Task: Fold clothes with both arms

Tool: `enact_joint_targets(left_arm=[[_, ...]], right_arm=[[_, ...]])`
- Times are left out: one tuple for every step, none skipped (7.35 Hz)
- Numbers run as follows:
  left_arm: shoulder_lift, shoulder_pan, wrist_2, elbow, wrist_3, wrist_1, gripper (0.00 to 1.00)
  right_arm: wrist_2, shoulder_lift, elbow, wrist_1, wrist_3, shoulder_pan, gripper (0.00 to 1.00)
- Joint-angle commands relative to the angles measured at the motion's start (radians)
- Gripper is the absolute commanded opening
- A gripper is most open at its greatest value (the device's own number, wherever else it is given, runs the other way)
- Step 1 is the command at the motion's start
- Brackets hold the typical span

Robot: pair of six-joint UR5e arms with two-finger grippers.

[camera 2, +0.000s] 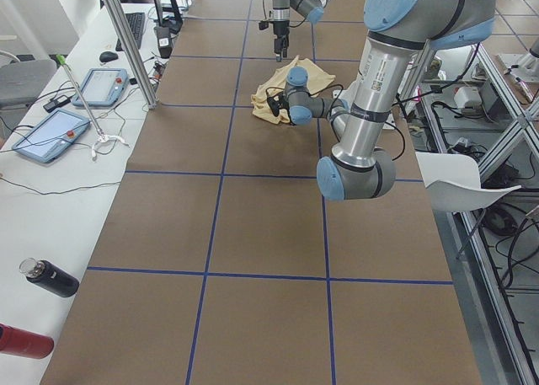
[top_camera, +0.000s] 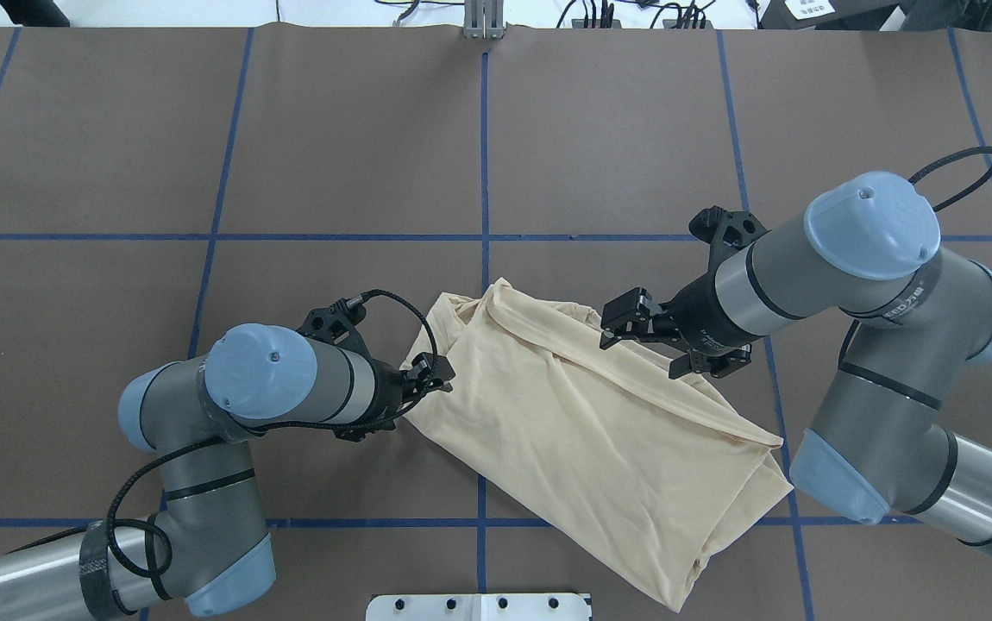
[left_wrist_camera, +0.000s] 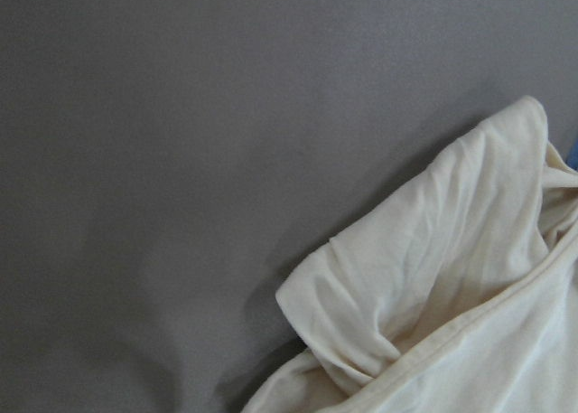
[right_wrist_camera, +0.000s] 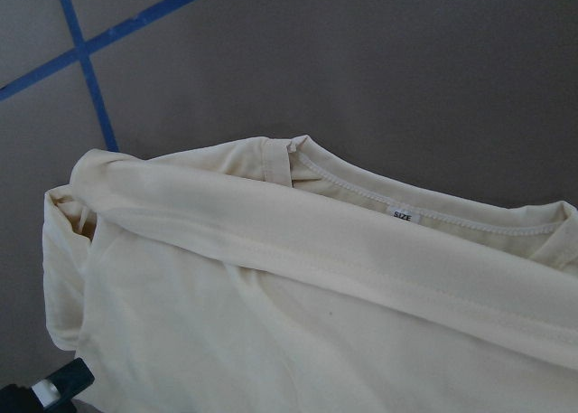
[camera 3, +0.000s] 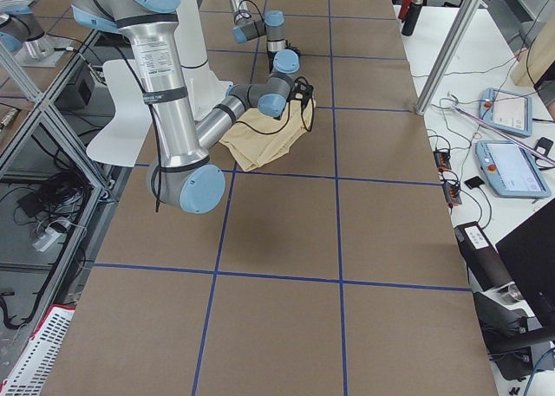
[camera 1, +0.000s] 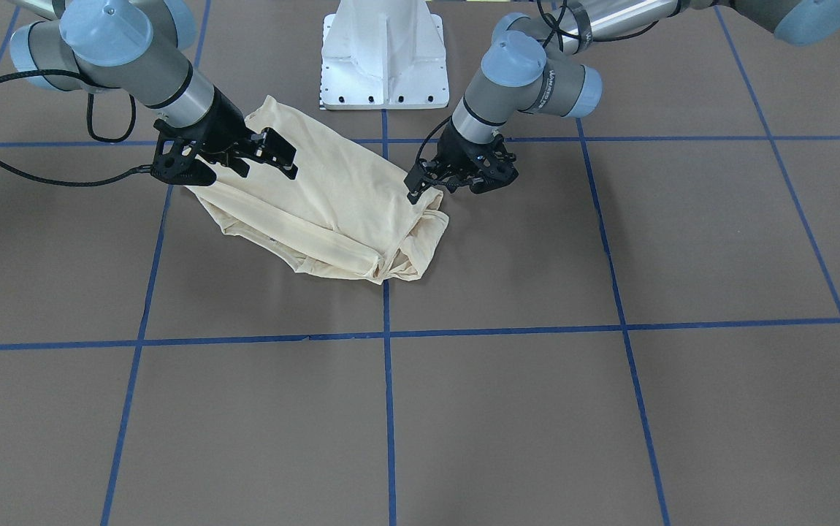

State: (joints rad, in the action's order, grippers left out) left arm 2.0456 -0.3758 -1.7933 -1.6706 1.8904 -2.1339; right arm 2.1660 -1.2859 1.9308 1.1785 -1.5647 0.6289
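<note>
Shirt (top_camera: 582,431) lies crumpled in a rough fold on the tabletop (top_camera: 203,129). It's mid-table, near the white base (camera 1: 383,58), and runs diag across the centre blue tape line (camera 1: 388,380). On the overhead cam one end sits close to the base. The other end bunches up by the L arm (top_camera: 280,379).

R arm (top_camera: 858,250) comes in low over the shirt's folded-over far edge. R fingers (top_camera: 660,341) are spread wide w/ nothing btwn them, poised over that edge. I can't tell if a tip touches fabric. R wrist cam shows the collar w/ a white neck tag (right_wrist_camera: 403,216) reading "SIZE". A band of cloth is folded across below it, and one black fingertip shows at the bottom-left corner of that view.

L arm reaches in from the opposite side, wrist low. L fingers (top_camera: 434,375) sit right at the shirt's edge, touching or nearly so. From overhead and front cams I can't tell if they're parted or pinching cloth. L wrist cam gives me only a rolled corner of shirt at lower right over bare tabletop.

Side cams show both arms bent down over the shirt at the far part of the tabletop. They're too small there for any finger detail.
</note>
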Motion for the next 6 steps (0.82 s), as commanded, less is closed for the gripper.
enact_joint_targets(left_arm=[[0.002,0.003,0.000,0.003,0.001,0.000,0.85],[0.002,0.003,0.000,0.003,0.001,0.000,0.77],[0.002,0.003,0.000,0.003,-0.001,0.000,0.63],[0.002,0.003,0.000,0.003,-0.001,0.000,0.44],[0.004,0.003,0.000,0.003,-0.002,0.000,0.23],[0.007,0.003,-0.005,-0.001,-0.002,0.000,0.01]], right_arm=[[0.000,-0.003,-0.004,0.001,0.000,0.000,1.00],[0.000,-0.003,-0.004,0.000,0.000,0.000,1.00],[0.000,-0.003,-0.004,0.001,0.000,0.000,1.00],[0.000,-0.004,-0.006,0.001,0.000,0.000,1.00],[0.000,-0.004,-0.006,0.001,0.000,0.000,1.00],[0.000,-0.004,-0.007,0.001,0.000,0.002,1.00]])
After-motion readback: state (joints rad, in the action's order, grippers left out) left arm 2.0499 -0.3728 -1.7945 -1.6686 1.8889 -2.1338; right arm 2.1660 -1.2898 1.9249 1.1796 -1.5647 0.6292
